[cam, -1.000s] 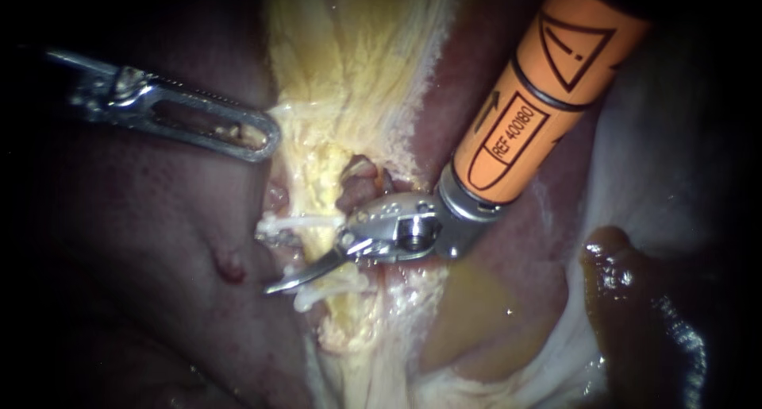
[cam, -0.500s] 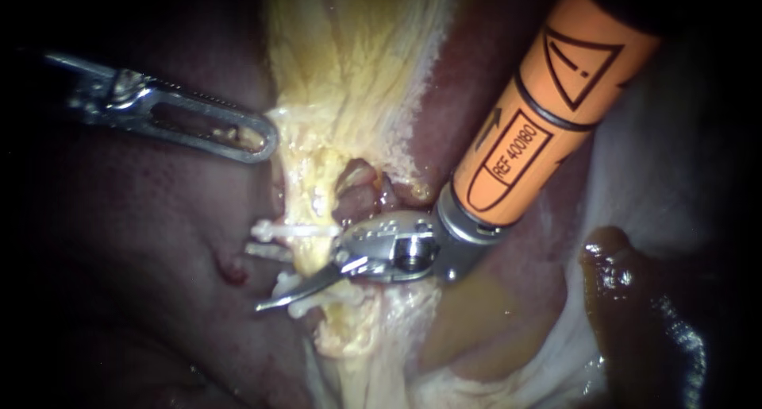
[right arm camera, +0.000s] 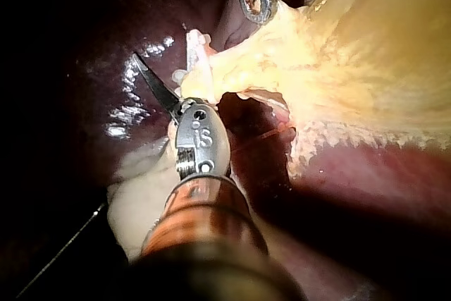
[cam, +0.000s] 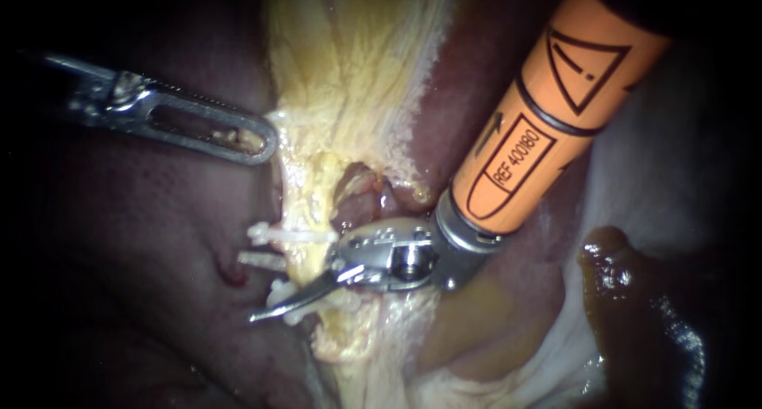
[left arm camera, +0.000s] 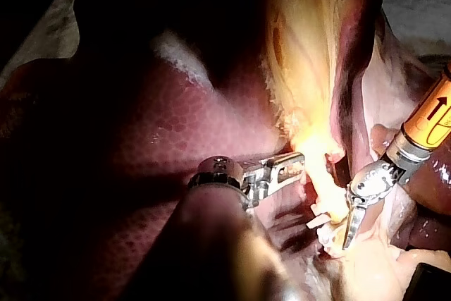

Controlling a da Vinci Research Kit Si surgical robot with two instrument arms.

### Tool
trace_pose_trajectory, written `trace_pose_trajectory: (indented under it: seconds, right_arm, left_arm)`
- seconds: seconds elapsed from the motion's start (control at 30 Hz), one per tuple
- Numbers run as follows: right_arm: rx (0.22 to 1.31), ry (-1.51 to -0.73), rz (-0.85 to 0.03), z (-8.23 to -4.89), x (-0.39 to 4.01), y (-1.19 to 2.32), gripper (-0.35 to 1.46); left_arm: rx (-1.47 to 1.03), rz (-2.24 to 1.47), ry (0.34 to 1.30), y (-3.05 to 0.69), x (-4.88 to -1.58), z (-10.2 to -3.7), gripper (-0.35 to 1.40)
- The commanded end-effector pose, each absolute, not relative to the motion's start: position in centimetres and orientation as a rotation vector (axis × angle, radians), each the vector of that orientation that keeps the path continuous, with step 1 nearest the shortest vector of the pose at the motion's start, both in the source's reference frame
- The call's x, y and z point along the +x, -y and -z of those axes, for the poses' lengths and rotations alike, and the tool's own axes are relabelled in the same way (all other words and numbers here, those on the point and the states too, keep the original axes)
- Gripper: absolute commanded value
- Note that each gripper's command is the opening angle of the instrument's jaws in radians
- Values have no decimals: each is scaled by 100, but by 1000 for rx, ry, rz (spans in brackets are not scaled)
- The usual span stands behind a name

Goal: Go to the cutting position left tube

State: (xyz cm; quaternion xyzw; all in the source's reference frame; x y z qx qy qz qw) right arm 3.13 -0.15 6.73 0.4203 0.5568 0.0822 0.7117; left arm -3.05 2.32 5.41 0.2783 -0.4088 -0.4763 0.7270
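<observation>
Holding the edge of the yellow tissue [cam: 349,75], our left instrument [cam: 262,147] has its jaws closed on that tissue from both sides, and the sheet is drawn into a peak at their tips. Just past those tips the tissue narrows into the tube [cam: 311,206], a pale yellow strand that runs on toward our right instrument [cam: 287,301]. White clips [cam: 298,234] sit across the tube, their ends sticking out on the liver [cam: 143,242] side.

Our right instrument comes in on an orange shaft [cam: 540,115], and its metal head [cam: 397,254] lies just beside the tube. One thin curved blade [right arm camera: 151,79] reaches from the head across the front of the tube among the clips, with its point past the tube and over the liver. The second blade is hidden, so we cannot tell how far the two stand apart.

A reddish stump [cam: 361,183] sits between the head and the yellow tissue. The two instruments are apart, with the clipped stretch of tube between them.
</observation>
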Motion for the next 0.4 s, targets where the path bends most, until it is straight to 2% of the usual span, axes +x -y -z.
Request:
trace_pose_trajectory:
  seconds: [0.03, 0.4]
  right_arm:
    - [932, -1234, -184, -673, 313, 15, 142]
    - [932, -1234, -184, -674, 313, 14, 142]
  left_arm:
    - [613, 1050, 901, -232, -305, -540, -35]
    - [613, 1051, 901, -232, -306, -540, -35]
